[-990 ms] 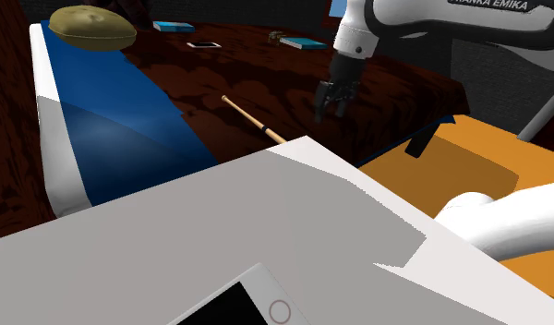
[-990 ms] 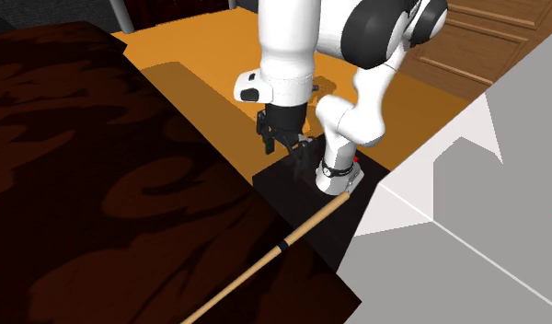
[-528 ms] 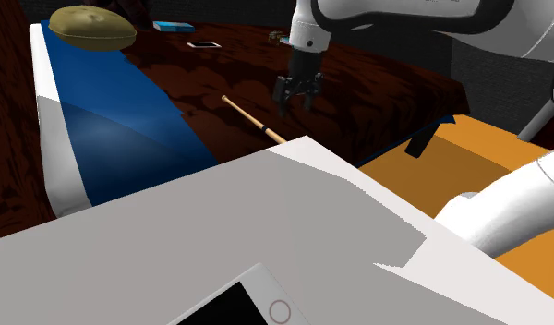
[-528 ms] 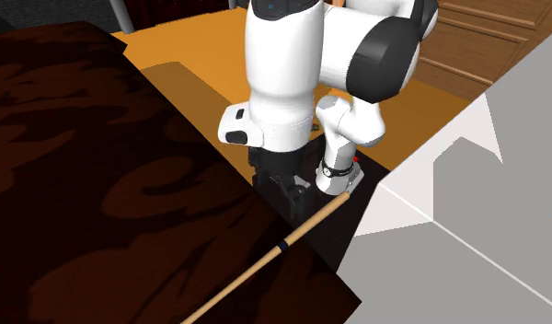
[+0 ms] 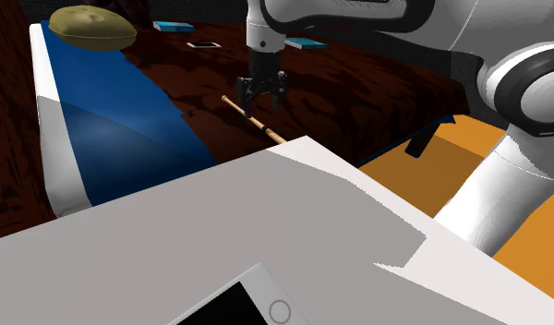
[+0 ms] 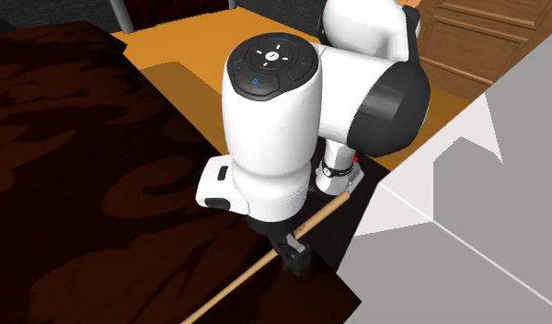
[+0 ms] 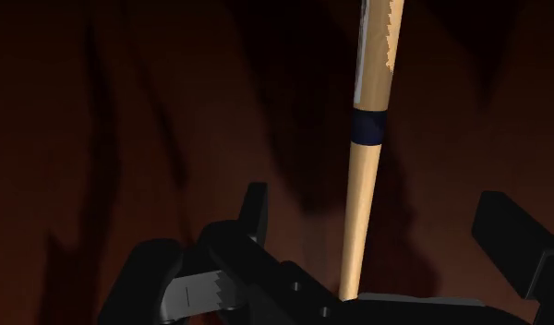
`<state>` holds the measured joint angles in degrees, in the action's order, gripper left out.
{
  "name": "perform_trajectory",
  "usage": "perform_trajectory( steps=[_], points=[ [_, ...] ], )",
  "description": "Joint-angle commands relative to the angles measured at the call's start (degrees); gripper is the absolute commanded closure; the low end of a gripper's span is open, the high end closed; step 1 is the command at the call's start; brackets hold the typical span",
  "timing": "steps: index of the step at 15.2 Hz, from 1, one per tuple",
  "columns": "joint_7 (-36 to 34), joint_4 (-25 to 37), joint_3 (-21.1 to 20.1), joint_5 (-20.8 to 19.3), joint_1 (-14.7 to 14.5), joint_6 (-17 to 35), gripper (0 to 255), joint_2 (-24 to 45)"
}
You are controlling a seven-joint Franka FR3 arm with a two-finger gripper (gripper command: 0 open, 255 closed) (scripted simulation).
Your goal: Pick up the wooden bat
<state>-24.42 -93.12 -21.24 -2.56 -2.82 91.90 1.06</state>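
Where the arm reached down over the dark red-brown bed cover, the shoulder view showed the wooden bat (image 5: 257, 121) lying flat on that surface as a thin pale rod, its long axis running on a slant from the view's upper left to lower right, with the jaws hanging directly above its upper stretch, spread and empty. In the second exterior view the bat (image 6: 230, 288) crossed the bed (image 6: 99, 184) from lower left to upper right, and the white arm (image 6: 270, 138) stood over its middle, so that the black jaws met the rod's line from above; whether they touched it could not be told there. In the wrist view the bat (image 7: 367, 185), marked by a dark band (image 7: 368, 126), ran straight away from the hand and passed between the two fingers (image 7: 254, 214), which stood well apart on either side of it without touching it. The rod lay roughly midway between them, its axis crossing their closing line nearly at right angles. By this reading the jaws were released, held nothing, and needed only a short descent before closing across the shaft.
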Motion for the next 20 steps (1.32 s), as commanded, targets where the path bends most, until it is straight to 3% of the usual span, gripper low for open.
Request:
perform_trajectory(
  steps=[1, 8, 9, 20],
  points=[
    [-0.27, -0.76, -0.06, -0.22, -0.07, 1.10, 0, 0.44],
    [-0.30, -5.62, 0.01, -0.06, 0.01, 5.52, 0, -0.04],
    [-0.32, -5.56, 0.01, -0.08, 0.01, 5.49, 255, 0.00],
    [-0.27, -3.96, -0.02, -0.09, 0.01, 3.95, 255, 0.06]
  ],
)
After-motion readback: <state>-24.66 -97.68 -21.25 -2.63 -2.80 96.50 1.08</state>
